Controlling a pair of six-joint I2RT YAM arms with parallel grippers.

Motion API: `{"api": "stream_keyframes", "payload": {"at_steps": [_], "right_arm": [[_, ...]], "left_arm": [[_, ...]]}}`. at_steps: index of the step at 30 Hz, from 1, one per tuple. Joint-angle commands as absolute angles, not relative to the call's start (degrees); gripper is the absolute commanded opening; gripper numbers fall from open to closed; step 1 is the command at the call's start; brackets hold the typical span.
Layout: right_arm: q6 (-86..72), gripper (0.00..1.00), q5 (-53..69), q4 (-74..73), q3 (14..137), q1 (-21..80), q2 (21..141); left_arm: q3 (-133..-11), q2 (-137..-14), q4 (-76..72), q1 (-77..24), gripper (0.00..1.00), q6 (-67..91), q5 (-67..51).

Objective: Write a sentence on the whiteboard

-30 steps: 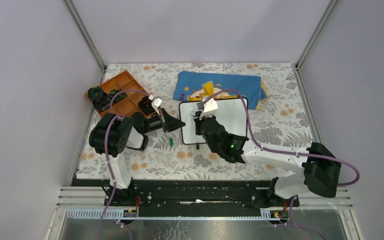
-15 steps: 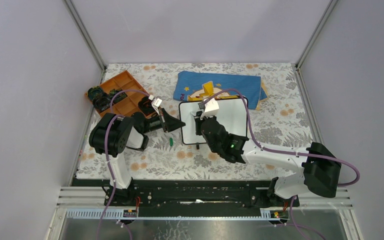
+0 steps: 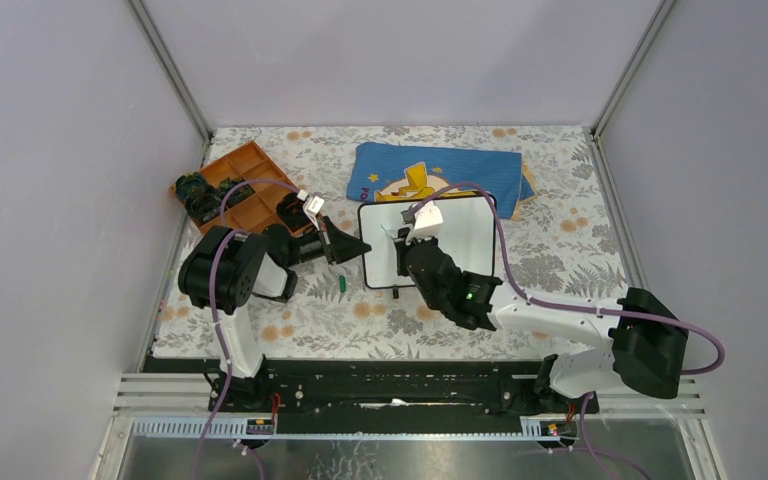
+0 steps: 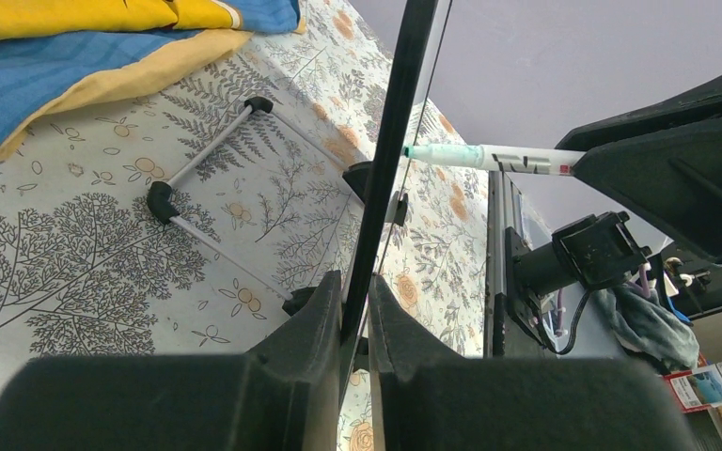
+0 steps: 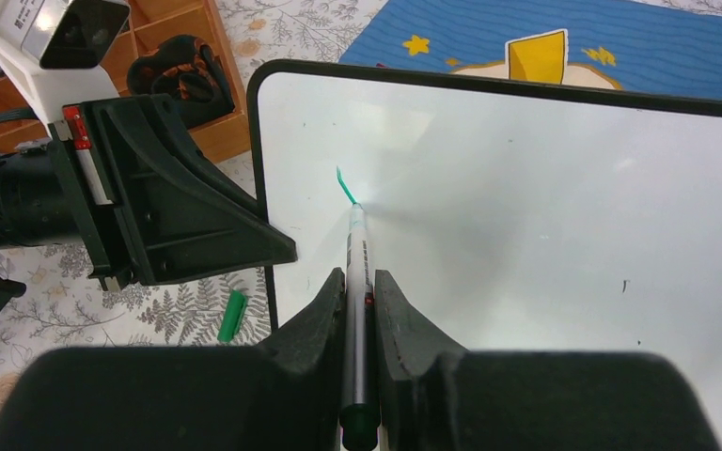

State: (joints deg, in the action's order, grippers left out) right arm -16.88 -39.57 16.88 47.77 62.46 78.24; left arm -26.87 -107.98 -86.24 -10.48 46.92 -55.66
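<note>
The whiteboard lies mid-table, white with a thin black frame. My left gripper is shut on its left edge, the frame pinched between the jaws. My right gripper is shut on a green marker and hangs over the board's left part. The marker's tip touches the board. Of the sentence, only one short green stroke shows, just beyond the tip. The left wrist view shows the marker from the side and the board's wire foot.
A green marker cap lies on the floral tablecloth by the board's near left corner. An orange tray with dark parts stands at the back left. A blue cloth with a yellow figure lies behind the board.
My right gripper has shifted slightly right and toward me with the marker. The left gripper and the board have not moved.
</note>
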Motion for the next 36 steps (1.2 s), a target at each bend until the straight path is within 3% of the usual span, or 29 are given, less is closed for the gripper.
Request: {"api": "stream_keyframes", "payload": {"at_steps": [1, 11, 36], "right_arm": [[-17.59, 0.00, -40.87, 16.22, 47.12, 61.96, 76.15], [-16.29, 0.00, -37.61, 20.87, 45.99, 61.96, 71.22], [-17.54, 0.00, -39.93, 19.06, 49.03, 60.09, 75.02]], "left_arm": [[-26.19, -107.12, -86.75, -10.63, 0.04, 45.88, -55.37], [-26.11, -107.10, -86.57, -10.63, 0.04, 45.70, -55.44], [-26.19, -106.66, -85.96, -10.72, 0.02, 45.44, -55.41]]}}
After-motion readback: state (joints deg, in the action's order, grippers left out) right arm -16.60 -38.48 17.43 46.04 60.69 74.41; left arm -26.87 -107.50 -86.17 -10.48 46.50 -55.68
